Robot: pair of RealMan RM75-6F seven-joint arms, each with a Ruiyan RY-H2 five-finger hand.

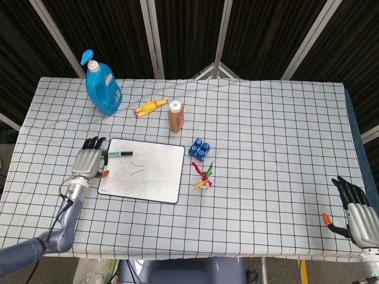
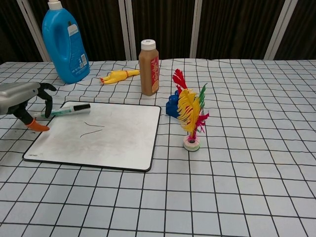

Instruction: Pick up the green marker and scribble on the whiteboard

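The green marker (image 1: 120,154) (image 2: 69,109) lies flat on the top left part of the whiteboard (image 1: 159,183) (image 2: 118,148), black cap pointing right. A short dark scribble (image 1: 137,171) (image 2: 91,129) marks the board below it. My left hand (image 1: 88,161) (image 2: 22,98) rests just off the board's left edge, fingers spread, holding nothing; its fingertips are close to the marker's tail end. My right hand (image 1: 355,212) hovers open at the table's lower right edge, seen only in the head view.
A blue detergent bottle (image 1: 102,86) (image 2: 64,44), a yellow rubber chicken (image 1: 150,107) (image 2: 117,76) and a brown bottle (image 1: 175,116) (image 2: 149,66) stand behind the board. Blue blocks (image 1: 200,148) (image 2: 173,106) and a feathered toy (image 1: 203,176) (image 2: 190,116) sit to its right.
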